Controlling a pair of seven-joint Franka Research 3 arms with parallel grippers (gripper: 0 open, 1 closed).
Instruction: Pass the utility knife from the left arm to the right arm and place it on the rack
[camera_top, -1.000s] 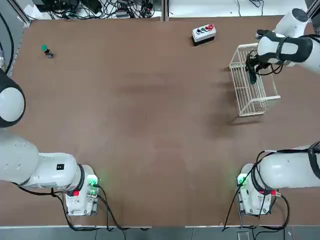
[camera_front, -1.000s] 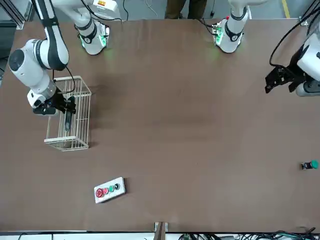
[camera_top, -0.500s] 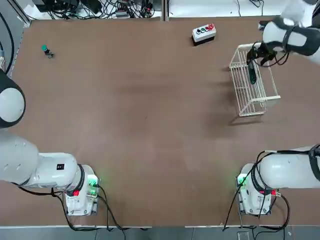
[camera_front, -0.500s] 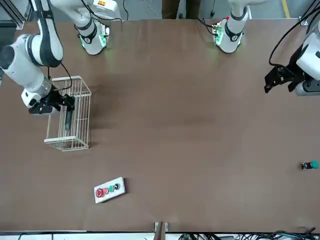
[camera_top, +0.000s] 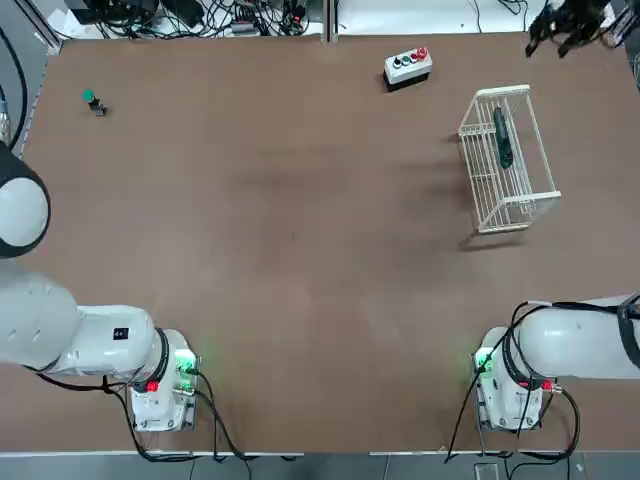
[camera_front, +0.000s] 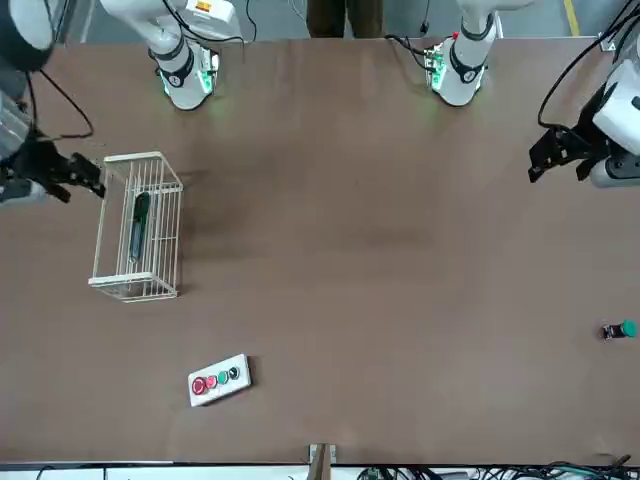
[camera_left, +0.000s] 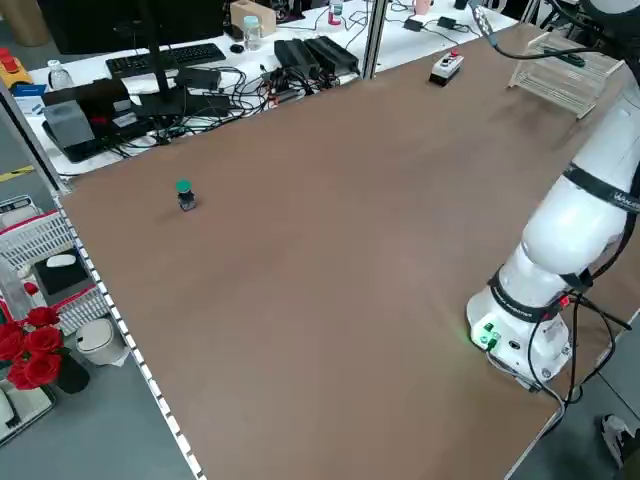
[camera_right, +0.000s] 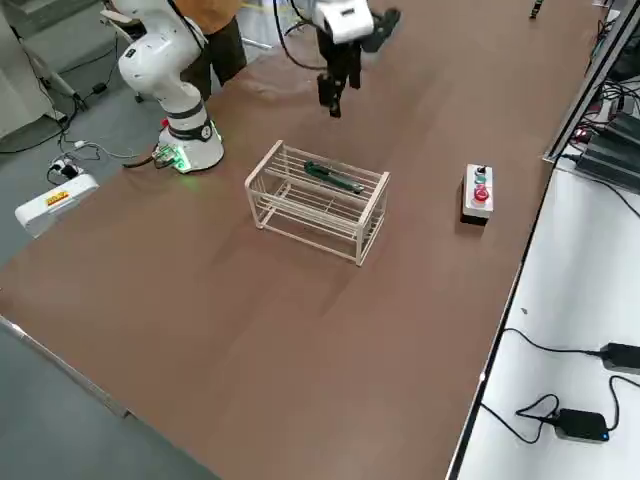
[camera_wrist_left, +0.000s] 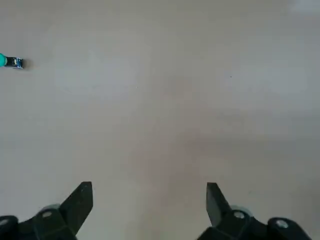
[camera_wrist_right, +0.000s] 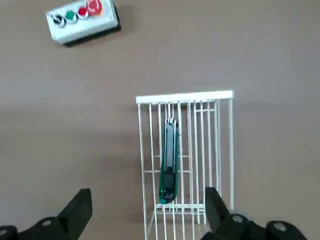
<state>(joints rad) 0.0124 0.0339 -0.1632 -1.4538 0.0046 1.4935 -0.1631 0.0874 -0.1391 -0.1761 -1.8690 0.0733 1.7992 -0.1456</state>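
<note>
The utility knife (camera_top: 502, 138) is a slim dark green-black stick. It lies lengthwise inside the white wire rack (camera_top: 470, 130) at the table's far right, touched by neither gripper. My right gripper (camera_top: 560, 30) hangs open and empty above the far right corner, beyond the rack. In its wrist view the right gripper (camera_wrist_right: 147, 200) looks down on the knife (camera_wrist_right: 169, 160) in the rack (camera_wrist_right: 185, 96). In the front view the knife (camera_front: 138, 225) rests in the rack (camera_front: 130, 160), with the right gripper (camera_front: 88, 178) beside it. My left gripper (camera_front: 555, 160) is open and empty, parked high over the left side.
A grey button box (camera_top: 408, 65) sits near the far edge, left of the rack. A tiny green-topped object (camera_top: 92, 100) stands at the far left. Both arm bases occupy the near edge. Cables and equipment lie beyond the far edge.
The right gripper has let go of the knife, leaving it in the rack. It then rose and drew back toward the far right corner. The left arm has not moved.
</note>
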